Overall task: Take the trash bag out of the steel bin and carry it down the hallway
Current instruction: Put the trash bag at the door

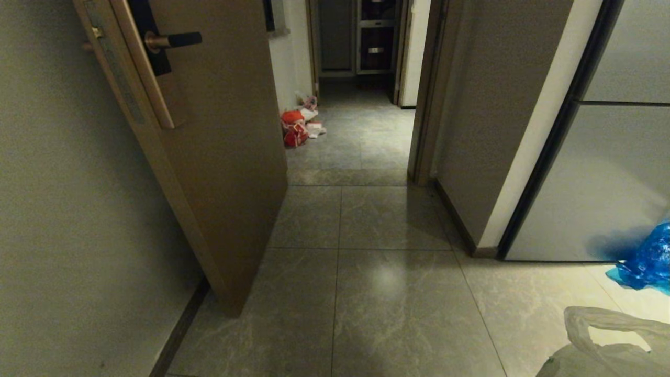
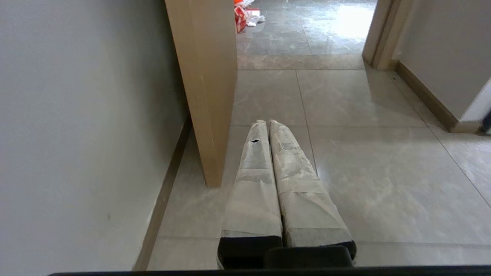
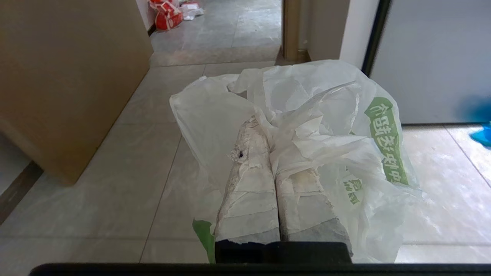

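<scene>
Two grippers show, each with fingers wrapped in pale tape. The right gripper point(image 3: 264, 126) has its fingers pressed together, pinching the thin translucent white plastic trash bag point(image 3: 326, 145) with green print, which bunches around the fingertips above the grey marble-look tiled hallway floor point(image 1: 366, 293). The left gripper point(image 2: 267, 123) has its fingers pressed together with nothing between them, close to the edge of the open brown wooden door point(image 1: 220, 157). Well beyond that door lies an orange-red bag point(image 1: 294, 127); a blue plastic bag point(image 1: 646, 259) lies to the door's far right.
</scene>
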Robot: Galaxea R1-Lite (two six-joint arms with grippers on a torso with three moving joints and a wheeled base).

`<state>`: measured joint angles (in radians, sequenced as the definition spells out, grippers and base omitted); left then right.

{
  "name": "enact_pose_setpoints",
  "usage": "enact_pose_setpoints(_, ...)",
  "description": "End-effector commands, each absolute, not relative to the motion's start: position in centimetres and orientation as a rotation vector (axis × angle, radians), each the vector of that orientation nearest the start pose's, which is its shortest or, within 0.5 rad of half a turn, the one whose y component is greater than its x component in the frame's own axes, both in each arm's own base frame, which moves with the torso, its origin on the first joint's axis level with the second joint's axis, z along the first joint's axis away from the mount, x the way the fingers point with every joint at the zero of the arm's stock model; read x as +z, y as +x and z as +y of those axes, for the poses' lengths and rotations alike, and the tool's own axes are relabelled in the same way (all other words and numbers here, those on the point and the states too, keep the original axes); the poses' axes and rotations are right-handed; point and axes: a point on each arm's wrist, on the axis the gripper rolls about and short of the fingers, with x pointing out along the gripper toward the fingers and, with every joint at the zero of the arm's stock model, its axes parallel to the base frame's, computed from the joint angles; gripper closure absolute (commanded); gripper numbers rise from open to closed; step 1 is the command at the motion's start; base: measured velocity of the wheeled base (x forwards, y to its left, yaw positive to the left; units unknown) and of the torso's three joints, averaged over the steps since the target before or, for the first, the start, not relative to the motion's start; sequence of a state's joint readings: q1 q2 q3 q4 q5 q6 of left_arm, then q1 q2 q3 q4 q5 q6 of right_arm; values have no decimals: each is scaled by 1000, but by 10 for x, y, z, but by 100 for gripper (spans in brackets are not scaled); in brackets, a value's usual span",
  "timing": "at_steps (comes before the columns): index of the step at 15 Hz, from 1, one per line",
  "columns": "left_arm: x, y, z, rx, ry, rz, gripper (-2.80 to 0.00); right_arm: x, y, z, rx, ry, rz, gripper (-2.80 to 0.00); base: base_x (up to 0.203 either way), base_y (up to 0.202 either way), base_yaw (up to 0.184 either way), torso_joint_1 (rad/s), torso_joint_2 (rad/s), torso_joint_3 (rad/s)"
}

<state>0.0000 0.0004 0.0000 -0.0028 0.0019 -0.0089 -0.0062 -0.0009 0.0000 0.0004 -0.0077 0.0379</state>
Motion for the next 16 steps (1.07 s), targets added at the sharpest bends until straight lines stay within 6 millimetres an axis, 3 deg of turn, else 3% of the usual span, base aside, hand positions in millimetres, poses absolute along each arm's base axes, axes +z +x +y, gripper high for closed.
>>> enact_pose_setpoints(1,76,-23,0,2,-9,-2,0,75,-23,0,-14,38,0,0,193,0,2,7,6,4)
enact_pose_setpoints(12,75,-23,0,2,-9,0,0,75,-23,0,-14,38,0,0,187,-3,1,3,1,1)
enact_pose_setpoints(16,75,-23,0,3,-11,0,0,75,-23,0,-14,38,0,0,5,-39,3,-2,1,0)
